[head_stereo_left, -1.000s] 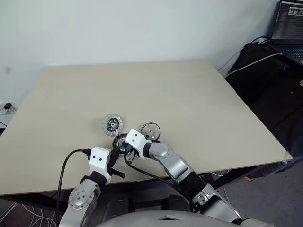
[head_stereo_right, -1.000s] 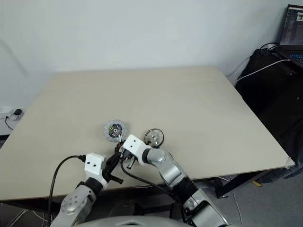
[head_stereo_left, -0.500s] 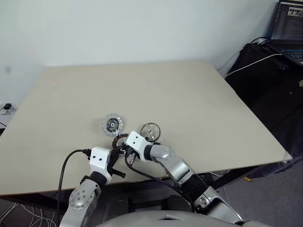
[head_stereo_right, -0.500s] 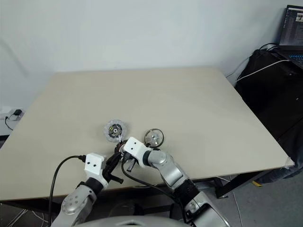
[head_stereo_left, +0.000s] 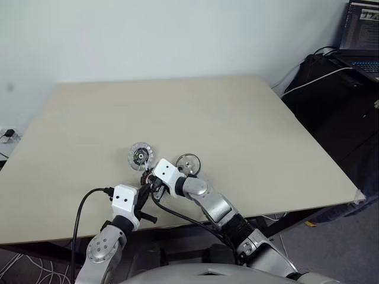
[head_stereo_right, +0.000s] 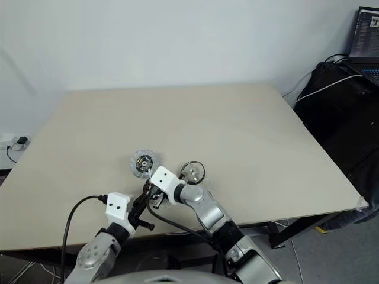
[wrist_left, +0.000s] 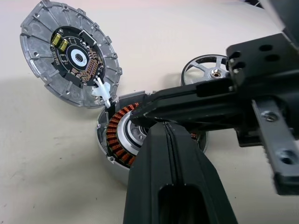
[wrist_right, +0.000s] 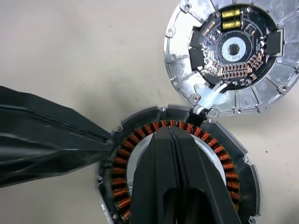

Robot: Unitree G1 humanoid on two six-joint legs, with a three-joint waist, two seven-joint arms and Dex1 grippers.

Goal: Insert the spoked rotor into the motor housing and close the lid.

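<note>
The motor housing point(wrist_right: 140, 133), a dark ring of copper windings, lies near the table's front edge. The lid point(head_stereo_left: 140, 155) lies just behind it, black-centred face up, joined to the housing by a short white connector point(wrist_right: 208, 98). The spoked rotor point(head_stereo_left: 188, 163) lies flat to the right of the housing, apart from both grippers. My right gripper point(wrist_right: 169, 129) is shut, with its tip over the housing's windings. My left gripper point(wrist_left: 164, 125) is shut too, its tip at the housing's near rim. Neither gripper holds anything.
The beige table point(head_stereo_left: 249, 124) stretches wide behind and to the right of the parts. Its front edge point(head_stereo_left: 195, 220) runs close below the grippers. A black cable point(head_stereo_left: 80, 207) loops from my left wrist. A laptop point(head_stereo_left: 362, 29) stands on dark furniture off the table's right.
</note>
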